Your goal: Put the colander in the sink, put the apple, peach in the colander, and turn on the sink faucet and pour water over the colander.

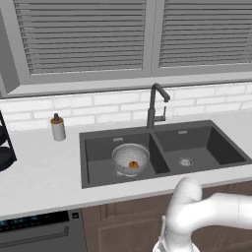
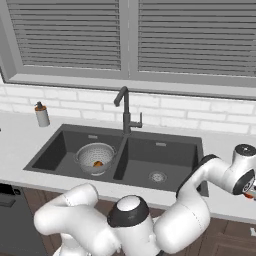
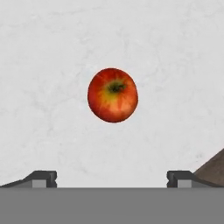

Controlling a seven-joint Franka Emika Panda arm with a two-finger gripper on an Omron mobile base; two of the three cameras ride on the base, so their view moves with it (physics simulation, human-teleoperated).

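step: reach for apple | apple [image 3: 113,94]: on desk [image 3: 52,65], dead ahead of the fingers [image 3: 43,178], centred between them, apart | fingers: spread wide, empty | colander [image 1: 130,158]: in sink [image 1: 88,162]

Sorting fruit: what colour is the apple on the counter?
Red with a yellow patch around the stem; the apple shows best in the hand view.

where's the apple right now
In the hand view the apple lies on the pale counter, centred ahead of the open gripper, untouched. It is not in the colander in the sink's left basin.
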